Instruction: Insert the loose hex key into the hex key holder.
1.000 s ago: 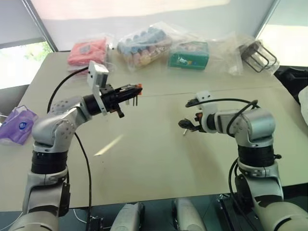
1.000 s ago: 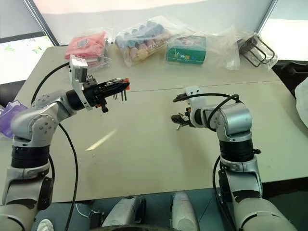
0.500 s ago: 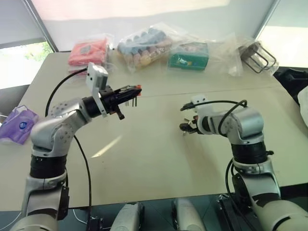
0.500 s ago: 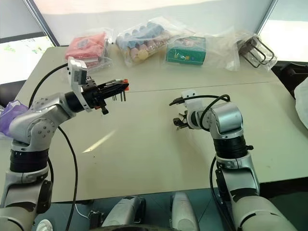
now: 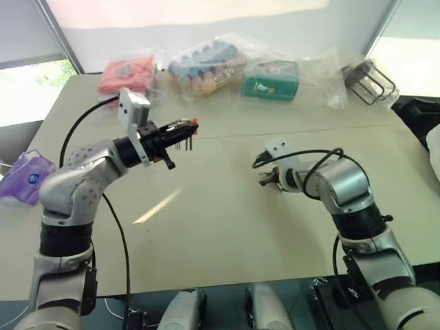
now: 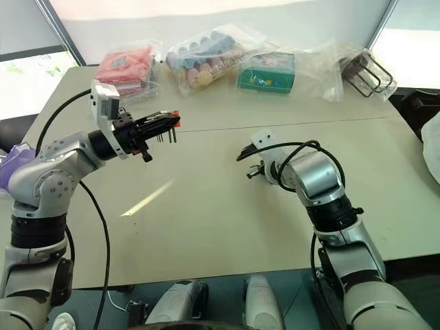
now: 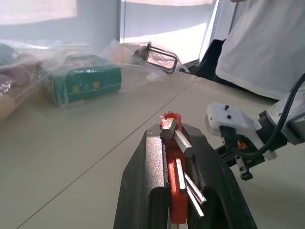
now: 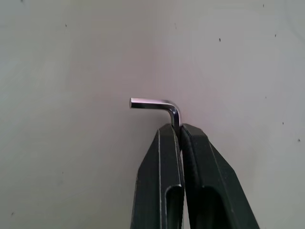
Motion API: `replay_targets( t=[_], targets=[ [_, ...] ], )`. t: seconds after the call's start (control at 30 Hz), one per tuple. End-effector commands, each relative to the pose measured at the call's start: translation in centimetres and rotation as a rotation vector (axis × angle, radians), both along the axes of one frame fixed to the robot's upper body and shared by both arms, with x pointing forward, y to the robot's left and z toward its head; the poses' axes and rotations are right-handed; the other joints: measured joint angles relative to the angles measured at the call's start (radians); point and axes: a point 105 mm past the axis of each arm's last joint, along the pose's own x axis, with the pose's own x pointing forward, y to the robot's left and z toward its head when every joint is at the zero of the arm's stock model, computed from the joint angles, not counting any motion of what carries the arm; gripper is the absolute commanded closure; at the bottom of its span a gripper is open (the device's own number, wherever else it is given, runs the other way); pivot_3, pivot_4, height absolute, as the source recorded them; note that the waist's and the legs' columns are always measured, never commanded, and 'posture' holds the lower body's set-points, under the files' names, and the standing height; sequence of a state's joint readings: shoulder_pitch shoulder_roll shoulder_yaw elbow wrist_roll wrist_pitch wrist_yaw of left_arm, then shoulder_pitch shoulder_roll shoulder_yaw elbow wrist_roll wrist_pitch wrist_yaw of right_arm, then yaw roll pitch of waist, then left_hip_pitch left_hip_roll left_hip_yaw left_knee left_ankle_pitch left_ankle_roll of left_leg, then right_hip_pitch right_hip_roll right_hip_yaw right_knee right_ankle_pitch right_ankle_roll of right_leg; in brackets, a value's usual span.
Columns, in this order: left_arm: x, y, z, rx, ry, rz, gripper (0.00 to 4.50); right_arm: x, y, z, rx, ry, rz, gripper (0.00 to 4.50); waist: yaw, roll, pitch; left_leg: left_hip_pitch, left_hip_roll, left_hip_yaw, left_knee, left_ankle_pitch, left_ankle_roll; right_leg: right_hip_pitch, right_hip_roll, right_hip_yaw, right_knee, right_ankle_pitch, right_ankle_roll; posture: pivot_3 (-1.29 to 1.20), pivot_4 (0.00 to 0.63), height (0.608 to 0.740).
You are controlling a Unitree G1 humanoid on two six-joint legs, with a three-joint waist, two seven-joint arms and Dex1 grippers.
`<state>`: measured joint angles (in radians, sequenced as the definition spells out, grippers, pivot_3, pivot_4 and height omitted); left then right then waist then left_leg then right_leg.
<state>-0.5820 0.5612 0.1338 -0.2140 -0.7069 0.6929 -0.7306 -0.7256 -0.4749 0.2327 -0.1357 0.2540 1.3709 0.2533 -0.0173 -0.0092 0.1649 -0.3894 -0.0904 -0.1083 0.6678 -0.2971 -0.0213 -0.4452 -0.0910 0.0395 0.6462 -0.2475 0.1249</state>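
R hand [image 8: 180,129] pinching key [image 8: 155,103]; L hand [image 7: 178,143] clamps holder [image 7: 172,181]. Next: lift key, align w/ slot.

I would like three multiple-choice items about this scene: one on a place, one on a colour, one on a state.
1. Where is the hex key holder?
A. lying on the table
B. in the left gripper
C. inside a plastic bag

2. What colour is the holder's block?
A. red-orange
B. blue
C. white

3. How is the right gripper?
A. wide open
B. shut on nothing
C. shut on the loose hex key

Answers:
1 B, the black fingers clamp it above the table.
2 A, the left wrist view shows it.
3 C, the bent end sticks out past closed fingertips.
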Motion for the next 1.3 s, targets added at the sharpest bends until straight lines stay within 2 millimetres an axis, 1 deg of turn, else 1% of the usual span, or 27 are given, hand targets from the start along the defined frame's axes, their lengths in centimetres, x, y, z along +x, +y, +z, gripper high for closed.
replay_targets(
  t=[0.03, 0.1, 0.13, 0.2, 0.23, 0.33, 0.4, 0.47, 0.57, 0.73, 0.9, 1.07, 1.3],
  targets=[
    [-0.4, -0.3, 1.2, -0.014, -0.052, -0.015, 4.50, 1.7, 2.0, 4.6, 0.147, -0.338, 0.097, 4.47, -0.001, 0.000, 0.000, 0.000, 0.000, 0.000, 0.000, 0.000, 0.000, 0.000, 0.000, 0.000, 0.000, 0.000, 0.000, 0.00, 0.150, 0.740],
    [-0.4, -0.7, 1.1, -0.017, -0.050, -0.023, 4.50, 2.3, 2.8, 7.2, 0.268, -0.492, 0.137, 4.47, -0.005, 0.000, 0.000, 0.000, 0.000, 0.000, -0.001, 0.000, 0.000, -0.001, 0.001, 0.000, 0.000, 0.000, 0.000, 0.00, 0.150, 0.740],
    [-0.3, -0.9, 1.1, -0.022, -0.049, -0.028, 4.50, 2.4, 3.4, 9.1, 0.326, -0.611, 0.176, 4.47, -0.006, 0.000, 0.000, 0.000, 0.000, 0.001, -0.001, 0.000, 0.000, -0.001, 0.001, 0.000, 0.001, 0.000, 0.000, 0.00, 0.150, 0.740],
    [-0.2, -1.1, 1.2, -0.029, -0.048, -0.032, 4.50, 2.2, 4.3, 11.8, 0.408, -0.778, 0.243, 4.47, -0.004, 0.000, 0.000, 0.000, 0.001, 0.001, -0.001, 0.000, 0.000, -0.001, 0.001, 0.000, 0.001, 0.000, 0.000, 0.00, 0.150, 0.740],
    [-0.1, -1.3, 1.3, -0.033, -0.049, -0.033, 4.50, 2.0, 4.8, 12.9, 0.468, -0.831, 0.266, 4.47, -0.004, 0.000, 0.000, 0.000, 0.001, 0.000, -0.001, 0.000, 0.000, -0.001, 0.001, 0.000, 0.001, 0.000, 0.000, 0.00, 0.150, 0.740],
    [0.1, -1.7, 1.6, -0.048, -0.052, -0.038, 4.50, 1.1, 6.7, 15.6, 0.692, -0.909, 0.325, 4.47, -0.004, 0.000, 0.000, 0.000, 0.001, 0.000, -0.001, 0.000, 0.000, -0.001, 0.001, 0.000, 0.000, 0.000, 0.000, 0.00, 0.150, 0.740],
    [0.3, -1.9, 1.9, -0.054, -0.054, -0.041, 4.50, -0.1, 7.7, 18.1, 0.897, -0.969, 0.371, 4.47, -0.005, 0.000, 0.000, 0.000, 0.001, 0.000, -0.001, 0.000, 0.000, -0.001, 0.001, 0.000, 0.001, 0.000, 0.000, 0.00, 0.150, 0.740],
    [0.4, -1.9, 2.0, -0.055, -0.055, -0.044, 4.50, -0.9, 8.4, 19.2, 1.002, -0.986, 0.403, 4.47, -0.007, 0.001, 0.000, 0.000, 0.001, -0.001, -0.001, 0.000, 0.000, -0.001, 0.002, 0.000, 0.001, 0.000, 0.000, 0.00, 0.150, 0.740],
    [0.4, -2.0, 2.2, -0.053, -0.059, -0.050, 4.50, -1.9, 9.9, 19.6, 1.086, -0.973, 0.486, 4.47, -0.010, 0.001, 0.000, 0.000, 0.001, -0.002, -0.001, 0.000, 0.000, -0.001, 0.002, 0.000, 0.001, 0.000, 0.000, 0.00, 0.150, 0.740],
    [0.5, -2.0, 2.5, -0.051, -0.069, -0.051, 4.50, -2.4, 10.8, 19.4, 1.121, -0.949, 0.524, 4.47, -0.018, 0.001, 0.000, 0.000, 0.001, -0.003, -0.001, 0.000, -0.001, -0.001, 0.002, 0.000, 0.002, 0.000, 0.000, 0.00, 0.150, 0.740],
    [0.7, -1.9, 2.9, -0.057, -0.078, -0.041, 4.50, -2.8, 11.4, 18.3, 1.109, -0.903, 0.566, 4.47, -0.028, 0.001, 0.000, 0.000, 0.001, -0.003, -0.001, 0.000, -0.001, -0.001, 0.002, 0.000, 0.002, 0.000, 0.000, 0.00, 0.150, 0.740],
    [0.6, -1.8, 3.0, -0.060, -0.083, -0.036, 4.50, -2.8, 11.6, 17.5, 1.088, -0.888, 0.568, 4.47, -0.028, 0.001, 0.000, 0.000, 0.001, -0.003, -0.002, 0.000, -0.001, -0.002, 0.002, 0.000, 0.002, 0.000, 0.000, 0.00, 0.150, 0.740],
    [0.6, -1.7, 2.9, -0.059, -0.079, -0.033, 4.50, -3.2, 12.0, 17.4, 1.094, -0.873, 0.590, 4.47, -0.027, 0.001, 0.000, 0.000, 0.001, -0.003, -0.002, 0.000, -0.001, -0.002, 0.002, 0.000, 0.002, 0.000, 0.000, 0.00, 0.150, 0.740]
  ],
)
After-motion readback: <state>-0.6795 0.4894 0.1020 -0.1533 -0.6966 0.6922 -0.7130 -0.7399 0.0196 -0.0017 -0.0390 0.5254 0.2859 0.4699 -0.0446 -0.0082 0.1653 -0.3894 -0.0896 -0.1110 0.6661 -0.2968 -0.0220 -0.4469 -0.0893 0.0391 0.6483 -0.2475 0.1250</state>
